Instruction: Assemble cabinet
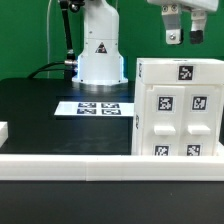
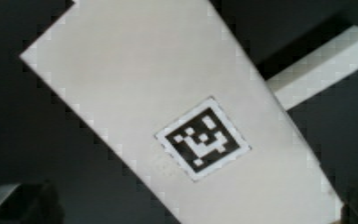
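Note:
The cabinet (image 1: 180, 110) is a large white box standing upright at the exterior view's right, with two doors bearing two tags each on its front face and one tag on top. My gripper (image 1: 186, 36) hangs above its top, apart from it, jaws open and empty. In the wrist view the cabinet's white top face (image 2: 149, 90) with one tag (image 2: 206, 137) fills the middle. A dark fingertip (image 2: 25, 200) shows at each lower corner, and nothing lies between the jaws.
The marker board (image 1: 98, 108) lies flat on the black table in front of the white robot base (image 1: 100, 55). A long white rail (image 1: 70, 163) runs along the table's front edge; a white bar (image 2: 327, 65) shows past the cabinet in the wrist view.

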### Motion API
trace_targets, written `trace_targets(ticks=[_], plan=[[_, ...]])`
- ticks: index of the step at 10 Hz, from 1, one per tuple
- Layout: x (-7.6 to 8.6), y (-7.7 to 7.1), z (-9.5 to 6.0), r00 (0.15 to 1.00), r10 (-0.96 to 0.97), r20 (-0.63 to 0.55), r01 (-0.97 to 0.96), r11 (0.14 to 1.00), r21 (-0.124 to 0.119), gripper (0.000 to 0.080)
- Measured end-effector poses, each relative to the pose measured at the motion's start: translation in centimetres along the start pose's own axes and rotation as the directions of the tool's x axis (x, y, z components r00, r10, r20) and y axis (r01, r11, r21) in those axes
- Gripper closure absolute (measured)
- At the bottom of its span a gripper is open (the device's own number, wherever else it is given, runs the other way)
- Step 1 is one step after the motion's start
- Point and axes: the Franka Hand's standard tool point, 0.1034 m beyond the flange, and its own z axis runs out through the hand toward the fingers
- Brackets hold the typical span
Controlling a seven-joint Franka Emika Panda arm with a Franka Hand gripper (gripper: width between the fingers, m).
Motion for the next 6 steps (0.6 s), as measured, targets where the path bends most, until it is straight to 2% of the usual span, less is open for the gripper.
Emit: trace_targets(ticks=[4,6], plan=[[-0.6,0.1,0.7,0.967,-0.251,0.034,0.251,0.968,-0.001,0.0002],[-0.8,0.0,1.2,0.959,-0.280,0.043,0.280,0.960,0.005,0.0002]])
